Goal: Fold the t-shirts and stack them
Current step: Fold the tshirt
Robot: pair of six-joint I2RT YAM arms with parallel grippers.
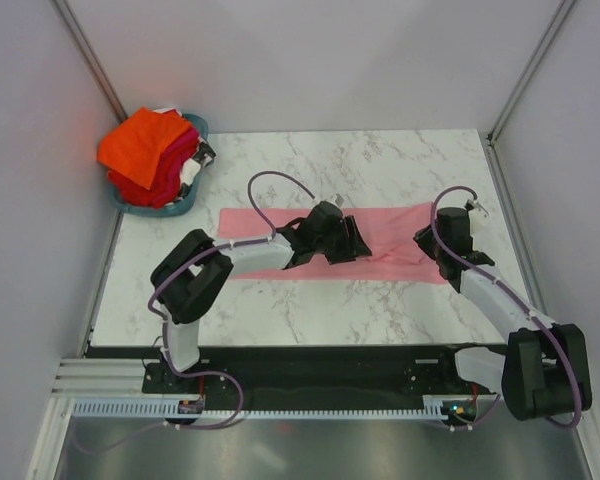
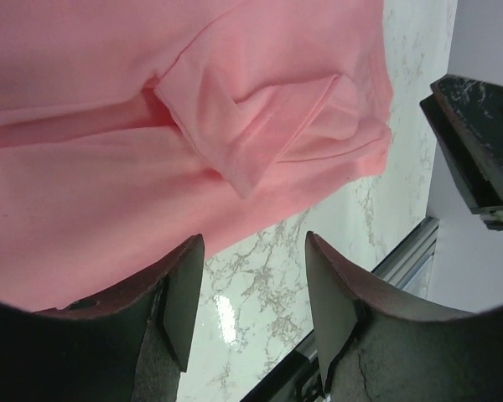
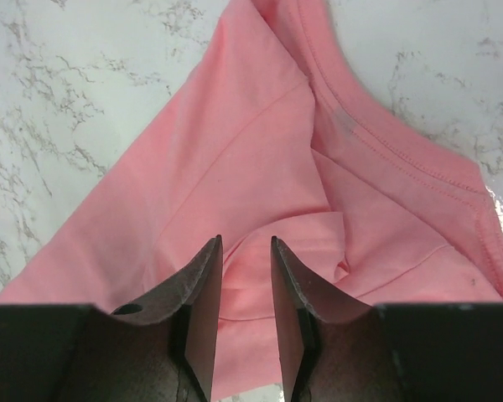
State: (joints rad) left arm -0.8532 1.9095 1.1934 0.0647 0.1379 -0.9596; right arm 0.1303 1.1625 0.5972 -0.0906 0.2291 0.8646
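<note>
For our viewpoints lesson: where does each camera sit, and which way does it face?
Top: above, behind the arms, looking down on the table; both arms show.
Left wrist: on the left arm, facing a fold of the pink shirt past the left gripper.
Right wrist: on the right arm, facing the shirt's collar past the right gripper.
Shared: all see the shirt.

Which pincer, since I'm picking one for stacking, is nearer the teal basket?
Left. The left pincer is over the pink t-shirt's middle, right of the teal basket; the right pincer is over the shirt's far end.
</note>
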